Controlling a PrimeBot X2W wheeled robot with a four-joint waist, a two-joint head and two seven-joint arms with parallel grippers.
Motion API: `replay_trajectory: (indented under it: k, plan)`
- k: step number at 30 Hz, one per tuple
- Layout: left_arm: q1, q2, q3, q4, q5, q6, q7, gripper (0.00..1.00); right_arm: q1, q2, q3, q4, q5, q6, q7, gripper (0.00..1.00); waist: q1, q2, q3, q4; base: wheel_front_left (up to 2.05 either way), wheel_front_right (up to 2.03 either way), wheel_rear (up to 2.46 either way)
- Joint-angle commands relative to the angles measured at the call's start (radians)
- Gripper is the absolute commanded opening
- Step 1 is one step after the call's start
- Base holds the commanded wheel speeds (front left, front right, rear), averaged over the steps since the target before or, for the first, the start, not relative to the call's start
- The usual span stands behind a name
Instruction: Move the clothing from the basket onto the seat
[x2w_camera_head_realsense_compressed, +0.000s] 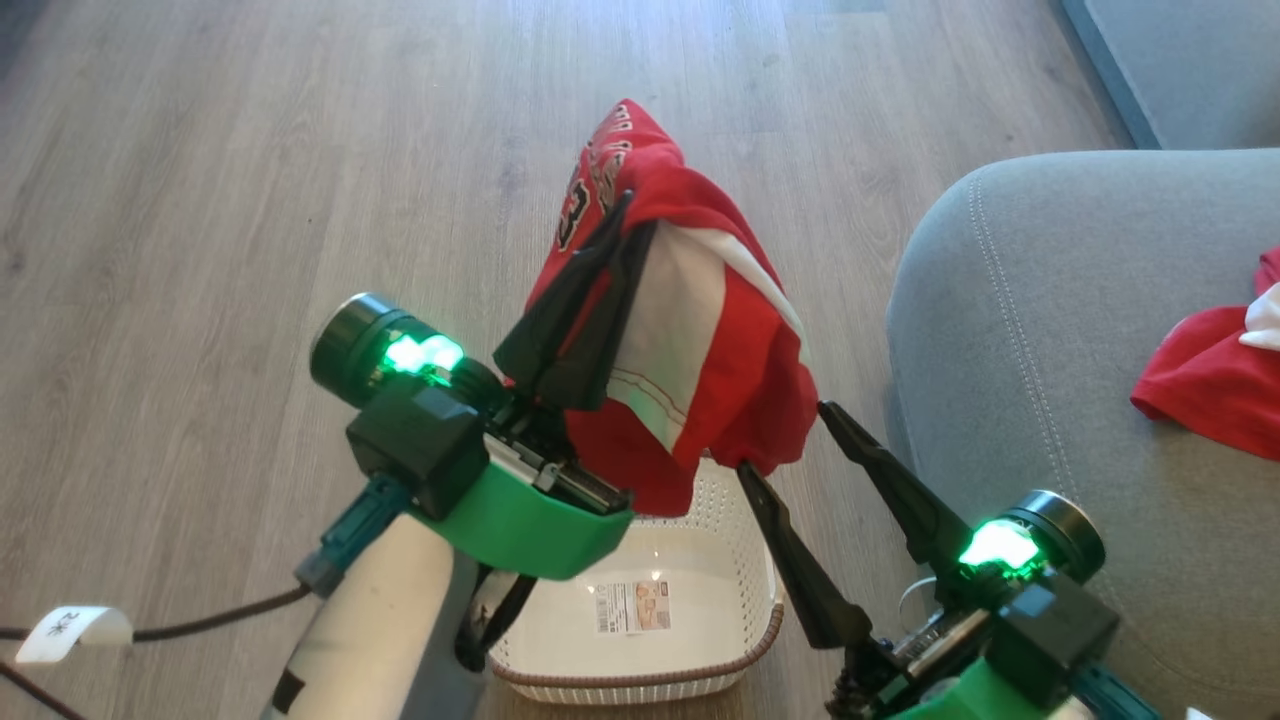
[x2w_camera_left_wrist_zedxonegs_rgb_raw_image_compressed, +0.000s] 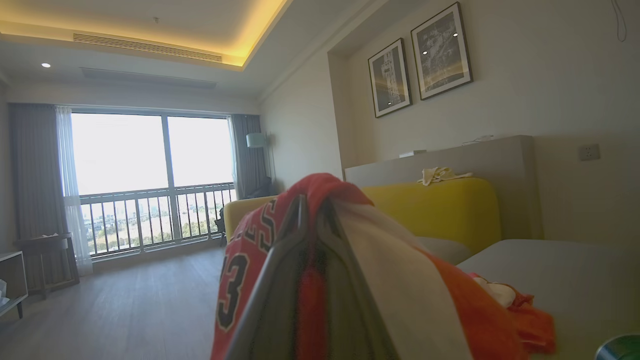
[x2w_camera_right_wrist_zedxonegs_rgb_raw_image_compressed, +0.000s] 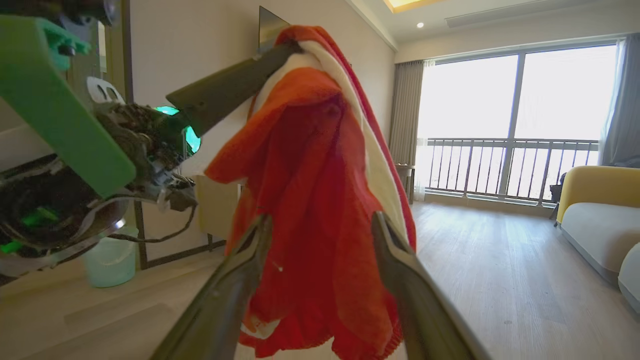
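Nearest the camera, at the lower right, the right claw (x2w_camera_head_realsense_compressed: 785, 440) stands spread wide, its two long dark fingers pointing up and to the left. Their tips reach the lowest folds of a hanging striped shirt (x2w_camera_head_realsense_compressed: 700, 330). In the right wrist view the cloth drops between the two fingers, which are not pressed on it; whether they brush it I cannot tell. At the lower left, the left claw (x2w_camera_head_realsense_compressed: 632, 215) is pressed together and pinches the striped shirt near its top. The fabric drapes over and down both sides of the closed fingers. The shirt is red with a broad white band and dark printed numbers on the side facing the head camera. It hangs in the air, clear of the basket (x2w_camera_head_realsense_compressed: 640, 682), which sits on the floor directly below, partly hidden by the left wrist's green housing. The basket is white and perforated with a brown woven-look rim, and a label sticker (x2w_camera_head_realsense_compressed: 633, 606) shows on its inside bottom. Just to the right is the grey seat (x2w_camera_head_realsense_compressed: 1050, 330), with a line of light stitching along its rounded edge. On it, toward the right edge of the head view, lies the other shirt (x2w_camera_head_realsense_compressed: 1210, 385), crumpled, red with a bit of white. Beyond stretches the wooden floor (x2w_camera_head_realsense_compressed: 250, 200).
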Motion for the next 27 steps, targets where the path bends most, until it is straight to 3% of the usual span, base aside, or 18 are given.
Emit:
replay_trajectory:
  k: [1,14,27]
  plan:
    - [-0.034,0.008,0.025,-0.038,-0.002,0.000,-0.005,0.00,-0.057,0.004,0.019,-0.001,-0.009,0.000,-0.006,1.00,0.0000,0.0000,-0.001,0.001,0.00,0.00,0.00]
    - [-0.049,0.008,-0.028,-0.042,0.017,-0.002,-0.005,0.00,-0.194,-0.010,0.090,0.126,0.049,0.000,-0.006,1.00,0.0000,0.0000,0.006,0.021,0.00,0.00,0.00]
    - [-0.058,0.008,-0.085,-0.043,0.025,-0.017,-0.005,0.00,-0.278,0.017,0.153,0.230,-0.011,0.000,-0.006,1.00,0.0000,0.0000,0.007,0.027,0.00,0.00,0.00]
